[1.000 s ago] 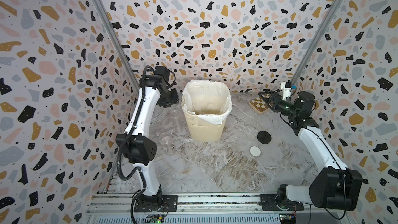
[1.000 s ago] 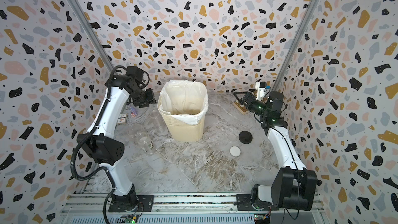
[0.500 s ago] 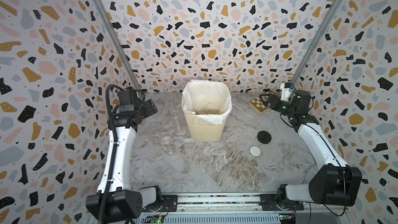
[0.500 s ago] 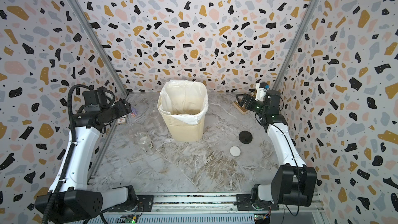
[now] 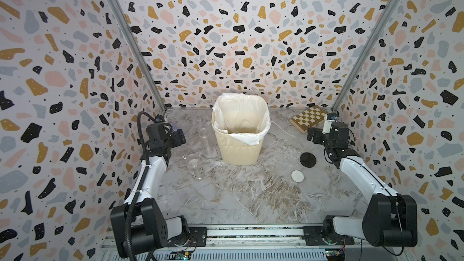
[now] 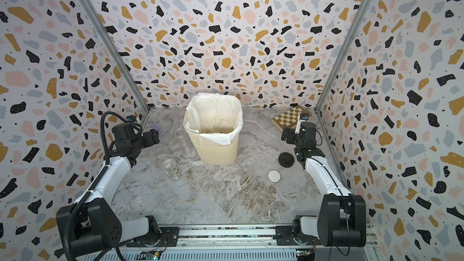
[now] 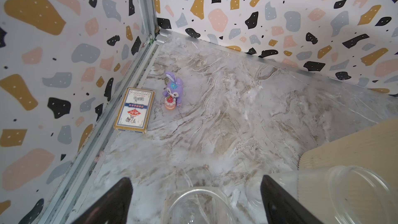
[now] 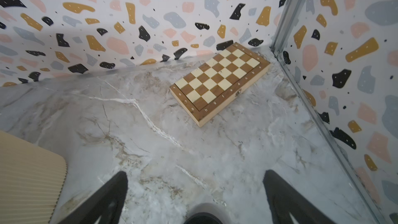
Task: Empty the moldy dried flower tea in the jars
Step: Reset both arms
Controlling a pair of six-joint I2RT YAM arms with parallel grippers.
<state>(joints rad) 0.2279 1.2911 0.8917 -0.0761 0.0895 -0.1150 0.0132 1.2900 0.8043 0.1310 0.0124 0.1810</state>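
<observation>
While the left end effector (image 7: 195, 181) is hanging with its fingers (image 7: 112, 201) spread wide and gripping nothing, the open rim of the squat jar (image 7: 197, 203) is sitting just below and between them, touching neither finger. The tall slim jar (image 7: 353, 190) is standing just beside the ribbed cream bin (image 7: 355, 143). In a top view the medium jar (image 5: 194, 168) is standing upright nearest the front, so all three jars are grouped on the table (image 5: 251, 197) between the left arm and the bin, with no lids on. The jars are looking clear right through, and whether any tea is lying in the bin's white bag (image 5: 241, 116) cannot be told. The right end effector (image 8: 195, 173) is gaping just as wide and holding nothing, well apart from the jars, with the black lid (image 5: 307, 159) just below it and the clear lid (image 5: 292, 160) and white lid (image 5: 297, 176) lying near. The medium jar is showing dark marks on its side, too small to read. A card box (image 7: 135, 109) beside a purple bunny toy (image 7: 172, 92) is carrying red and blue print that is too fine to read. The chessboard (image 8: 219, 80) is showing small letters from h to a along one edge. Grey-white marble pattern is covering the table, and speckled walls of black, ochre, pink and grey patches are closing it in on three sides.
</observation>
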